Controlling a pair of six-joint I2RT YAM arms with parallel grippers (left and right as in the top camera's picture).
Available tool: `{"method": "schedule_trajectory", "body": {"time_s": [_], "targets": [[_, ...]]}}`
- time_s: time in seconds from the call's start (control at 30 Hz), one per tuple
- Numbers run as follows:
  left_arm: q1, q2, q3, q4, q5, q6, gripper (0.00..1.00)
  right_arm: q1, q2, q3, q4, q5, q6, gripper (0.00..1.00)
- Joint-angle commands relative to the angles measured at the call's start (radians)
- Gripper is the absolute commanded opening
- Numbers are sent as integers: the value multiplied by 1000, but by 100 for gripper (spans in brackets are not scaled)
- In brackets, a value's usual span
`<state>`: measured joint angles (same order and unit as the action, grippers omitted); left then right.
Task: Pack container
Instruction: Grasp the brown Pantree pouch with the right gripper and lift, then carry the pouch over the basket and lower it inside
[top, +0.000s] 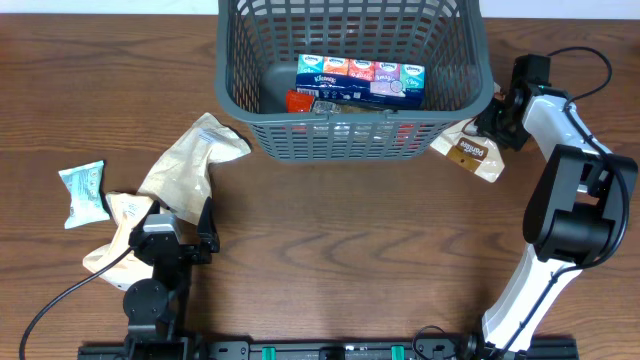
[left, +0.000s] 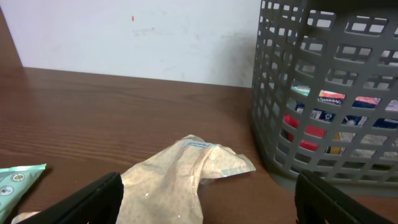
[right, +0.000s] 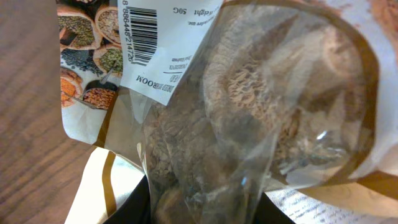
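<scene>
The container (top: 350, 148) is a dark grey lattice basket at the back centre, and it also shows in the left wrist view as the container (left: 329, 93). It holds a row of tissue packs (top: 360, 78) and a red packet (top: 300, 100). A clear mushroom packet (top: 470, 152) lies just right of it on the table. My right gripper (top: 490, 125) is shut on it; in the right wrist view the mushroom packet (right: 261, 112) is pinched between the black fingers (right: 134, 208) of the right gripper (right: 205, 208). My left gripper (top: 185, 230) stands open at the front left, over the near end of a beige packet (top: 185, 165).
The beige packet (left: 180, 174) lies on the table, below the left gripper's (left: 205, 205) wide-apart fingers (left: 93, 199). A teal packet (top: 82, 190) lies at the far left, seen again as the teal packet (left: 15, 180). Another pale packet (top: 120, 215) sits beside the left arm.
</scene>
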<state>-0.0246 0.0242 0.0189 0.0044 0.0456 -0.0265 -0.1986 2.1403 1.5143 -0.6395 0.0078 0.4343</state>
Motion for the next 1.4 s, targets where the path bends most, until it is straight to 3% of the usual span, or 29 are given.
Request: {"method": "schedule_trajectory", "body": {"time_s": [0.0, 0.27, 0.37, 0.53, 0.8, 0.97, 1.03, 1.37], "targets": [[-5, 0, -14, 5, 0, -2, 81, 2, -76, 23, 13, 3, -64, 19], [-5, 0, -14, 5, 0, -2, 81, -1, -315, 129, 79, 31, -221, 20], [-5, 0, -14, 5, 0, -2, 81, -1, -414, 147, 134, 41, -283, 16], [-5, 0, -14, 5, 0, -2, 81, -1, -534, 171, 194, 49, -355, 2], [-5, 0, -14, 5, 0, -2, 81, 10, -609, 176, 247, -84, -511, 1], [-5, 0, -14, 5, 0, -2, 81, 57, -609, 176, 235, -407, -750, 1], [-5, 0, -14, 5, 0, -2, 81, 89, -609, 176, 218, -516, -908, 1], [-5, 0, -14, 5, 0, -2, 81, 278, -602, 176, 164, -567, -1296, 1]]}}
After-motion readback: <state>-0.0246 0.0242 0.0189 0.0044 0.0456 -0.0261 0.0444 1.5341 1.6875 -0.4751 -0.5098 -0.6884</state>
